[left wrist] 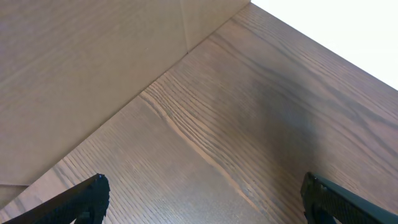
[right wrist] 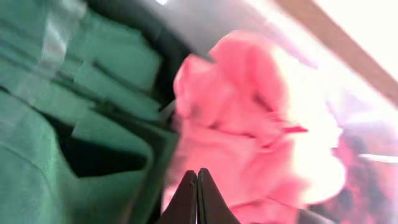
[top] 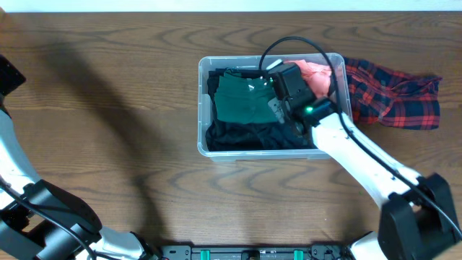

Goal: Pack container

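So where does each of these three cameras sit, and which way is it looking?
Overhead: fixed above, looking straight down at the table, the container and both arms.
Left wrist: on the left wrist, facing bare wood; the open left tool shows at the bottom corners.
Right wrist: on the right wrist, looking into the container at pink cloth and green cloth; the shut right tool shows.
Shared: overhead and right wrist both show those cloths.

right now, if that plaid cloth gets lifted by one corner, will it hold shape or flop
Probably floppy: the plaid cloth lies crumpled in soft folds, so it should sag. Likely light, since it looks thin. It might catch on the container rim, which one end seems to touch.
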`<control>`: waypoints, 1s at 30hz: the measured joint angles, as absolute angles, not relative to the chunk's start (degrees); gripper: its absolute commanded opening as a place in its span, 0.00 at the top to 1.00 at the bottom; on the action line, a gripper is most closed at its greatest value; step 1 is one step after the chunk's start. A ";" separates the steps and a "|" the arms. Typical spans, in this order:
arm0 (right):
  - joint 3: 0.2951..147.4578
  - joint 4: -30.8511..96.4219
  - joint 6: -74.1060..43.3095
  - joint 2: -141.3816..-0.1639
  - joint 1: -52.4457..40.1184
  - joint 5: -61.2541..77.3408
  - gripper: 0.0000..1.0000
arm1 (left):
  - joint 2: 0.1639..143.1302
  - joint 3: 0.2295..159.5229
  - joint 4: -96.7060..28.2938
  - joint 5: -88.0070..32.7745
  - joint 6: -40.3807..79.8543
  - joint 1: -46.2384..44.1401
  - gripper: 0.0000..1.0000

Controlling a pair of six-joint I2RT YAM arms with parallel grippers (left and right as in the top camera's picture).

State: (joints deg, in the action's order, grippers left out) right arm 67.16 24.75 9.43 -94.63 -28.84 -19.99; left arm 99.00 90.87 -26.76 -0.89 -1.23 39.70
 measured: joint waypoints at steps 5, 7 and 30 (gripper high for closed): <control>68.36 24.36 9.45 -89.52 -29.23 -18.55 0.99 | 99.00 90.87 -26.79 -0.89 -1.23 39.70 0.02; 68.82 24.40 9.45 -88.71 -29.52 -16.27 0.99 | 99.00 90.87 -26.79 -0.89 -1.23 39.70 0.02; 69.06 27.66 9.45 -103.44 -29.58 -6.48 0.99 | 99.00 90.87 -26.79 -0.89 -1.23 39.70 0.02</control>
State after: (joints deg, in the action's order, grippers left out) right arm 69.06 27.66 9.45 -103.44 -29.58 -6.48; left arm 99.00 90.87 -26.79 -0.89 -1.23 39.70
